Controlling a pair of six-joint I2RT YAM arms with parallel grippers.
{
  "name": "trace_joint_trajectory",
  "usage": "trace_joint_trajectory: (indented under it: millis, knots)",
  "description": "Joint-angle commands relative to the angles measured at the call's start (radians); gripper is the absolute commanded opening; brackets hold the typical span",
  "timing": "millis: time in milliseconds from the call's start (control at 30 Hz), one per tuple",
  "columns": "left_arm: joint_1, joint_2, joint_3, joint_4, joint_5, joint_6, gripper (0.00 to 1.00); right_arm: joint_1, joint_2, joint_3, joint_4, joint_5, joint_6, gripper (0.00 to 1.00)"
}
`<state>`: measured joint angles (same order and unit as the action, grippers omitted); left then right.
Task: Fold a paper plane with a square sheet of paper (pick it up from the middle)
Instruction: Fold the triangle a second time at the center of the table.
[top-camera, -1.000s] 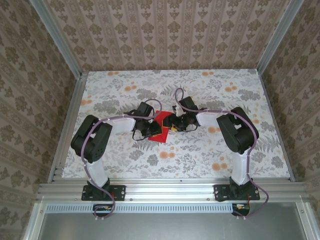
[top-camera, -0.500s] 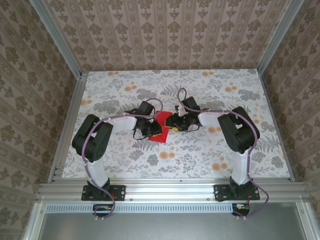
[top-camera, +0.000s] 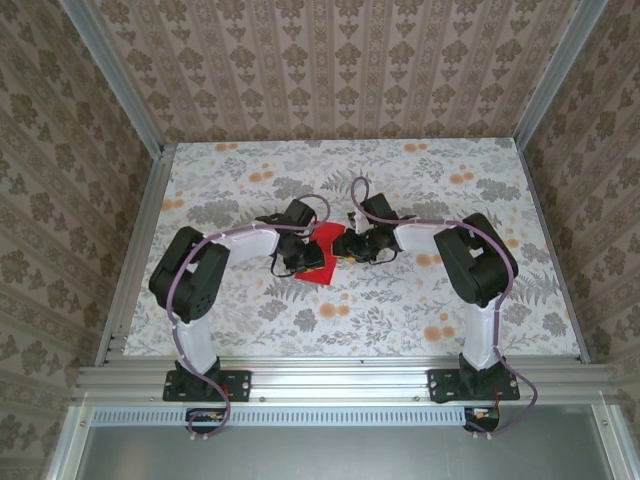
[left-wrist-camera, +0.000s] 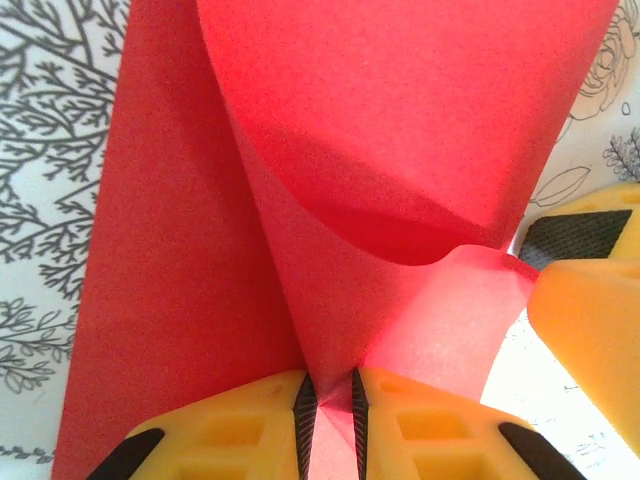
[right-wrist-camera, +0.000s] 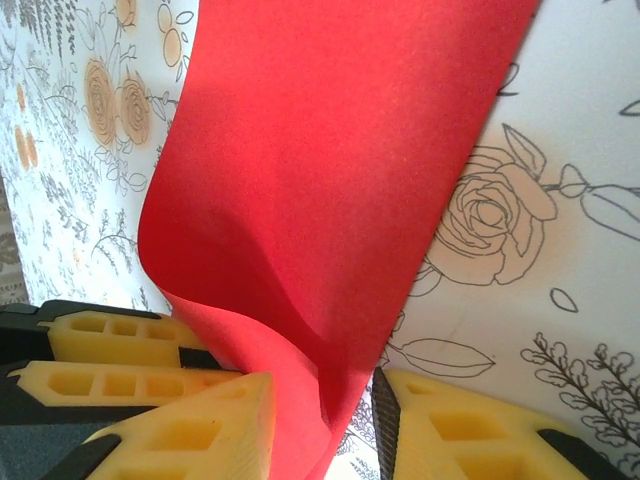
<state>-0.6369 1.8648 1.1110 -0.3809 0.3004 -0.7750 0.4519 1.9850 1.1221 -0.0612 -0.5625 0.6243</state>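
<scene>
Now the square sheet of paper (top-camera: 322, 256) rests on the table between two arms.
Left pincer (left-wrist-camera: 328, 402) and right pincer (right-wrist-camera: 325, 405) each reach around it from opposite sides; it bows over the counter (top-camera: 250, 190) middle, equally near both.

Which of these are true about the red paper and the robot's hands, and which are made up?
1. The red paper sits between the two arms. True.
2. The left hand has the paper between its fingers. True.
3. The paper lies flat on the table. False: it curls upward.
4. The right hand is far from the paper. False: the paper runs between its fingers.
5. The table is plain white. False: it has flowers printed on it.
</scene>
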Motion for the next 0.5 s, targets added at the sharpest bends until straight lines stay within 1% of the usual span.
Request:
trace_joint_trajectory:
  millis: [0,467]
  knots:
    - [-0.007,0.058,0.002,-0.1,-0.08,-0.037,0.21,0.007,0.05,-0.005,-0.124,0.099,-0.023,0.33]
    - [-0.032,0.106,0.061,-0.19,-0.144,-0.085,0.2,0.026,0.057,-0.001,-0.164,0.14,-0.033,0.29]
